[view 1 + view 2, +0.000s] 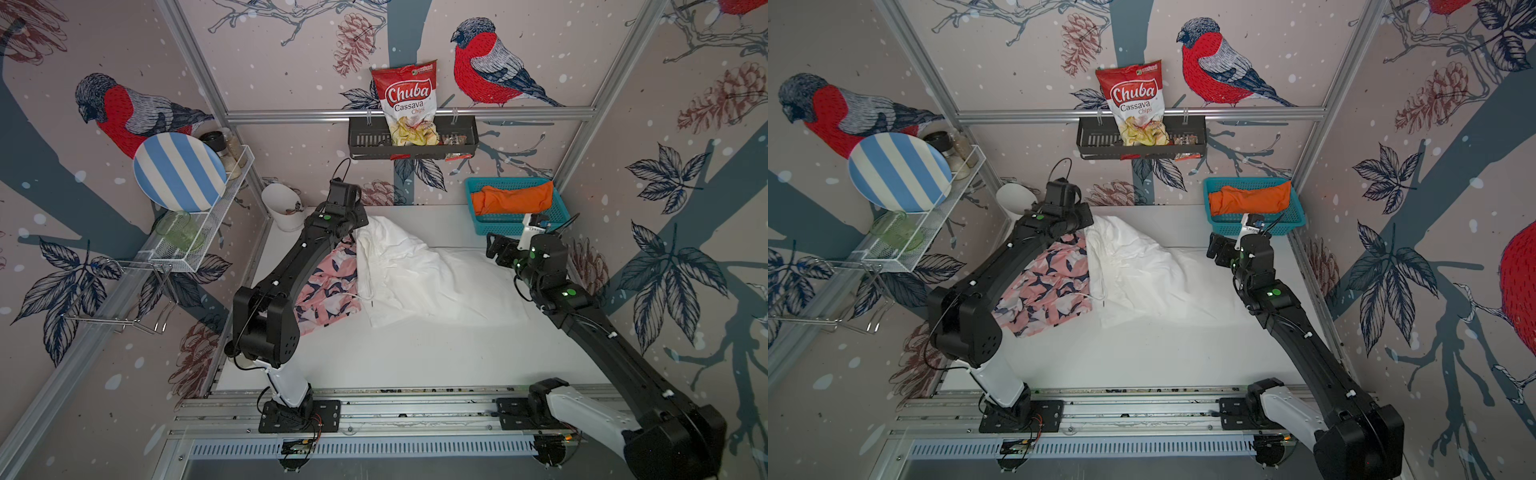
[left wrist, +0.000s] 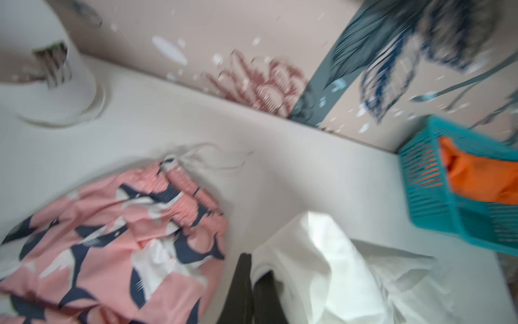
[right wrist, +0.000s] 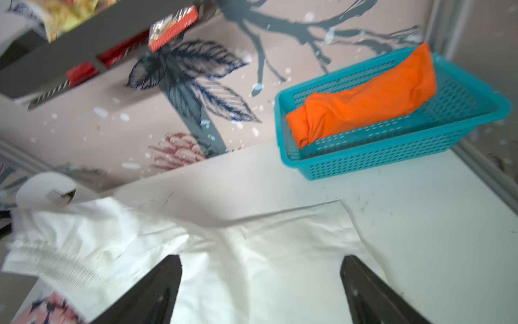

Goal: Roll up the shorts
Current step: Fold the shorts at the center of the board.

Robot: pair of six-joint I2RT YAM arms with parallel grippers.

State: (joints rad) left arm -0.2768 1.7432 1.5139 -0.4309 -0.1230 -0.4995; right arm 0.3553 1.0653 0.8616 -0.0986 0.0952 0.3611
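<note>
resting inside the teal basket [image 3: 378, 158] are rolled orange shorts [image 3: 361, 103].

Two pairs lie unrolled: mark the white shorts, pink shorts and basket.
white shorts [image 1: 432, 282]: in a top view, cloth middle
pink shorts [image 1: 328, 291]: in a top view, cloth middle
basket [image 1: 494, 227]: in a top view, front wall

Plain orange shorts [image 1: 512, 198], plain white shorts [image 1: 419, 270], pink shorts [image 1: 328, 286] with navy-and-white shapes, teal basket [image 1: 496, 227], blue-and-cream striped plate [image 1: 179, 171].

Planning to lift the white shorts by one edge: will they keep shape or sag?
Likely to sag: the white shorts lie creased and bunched, so the cloth looks floppy. Probably light: it looks thin. The loose drawstring may dangle and catch.
</note>
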